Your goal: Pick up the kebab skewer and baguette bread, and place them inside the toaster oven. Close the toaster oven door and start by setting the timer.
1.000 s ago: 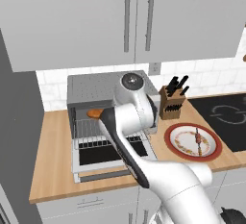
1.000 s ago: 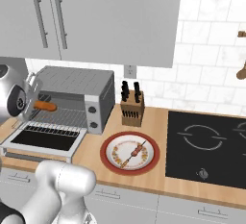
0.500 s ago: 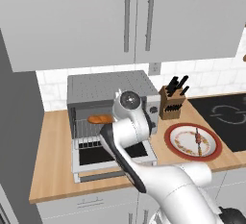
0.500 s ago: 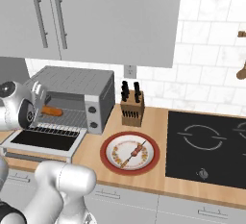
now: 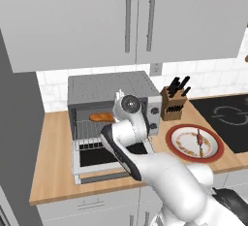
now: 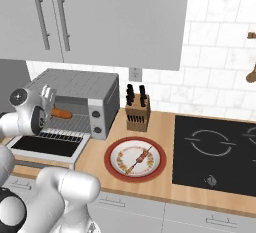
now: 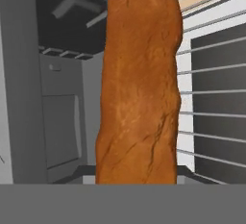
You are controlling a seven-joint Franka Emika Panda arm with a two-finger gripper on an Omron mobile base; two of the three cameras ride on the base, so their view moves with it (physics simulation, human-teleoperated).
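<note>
The baguette bread (image 5: 101, 117) sits inside the toaster oven (image 5: 109, 89) above its wire rack, and in the hand view it stands close up along the gripper, so whether the fingers pinch it I cannot tell. The toaster oven door (image 6: 47, 146) hangs open at 6 o'clock of the oven, and the kebab skewer (image 6: 138, 159) lies on the red-rimmed plate (image 6: 114, 147) at the oven's 4 o'clock

Even, bright rendered light with no visible source fills both base views; edges are crisp, without blur or bending at the borders. Shadows are soft and faint on the wooden surface (image 5: 53, 171). The toaster oven (image 6: 80, 89) interior is dim. In the hand view the baguette bread (image 7: 139, 83) looks slightly soft and coarse up close.
</note>
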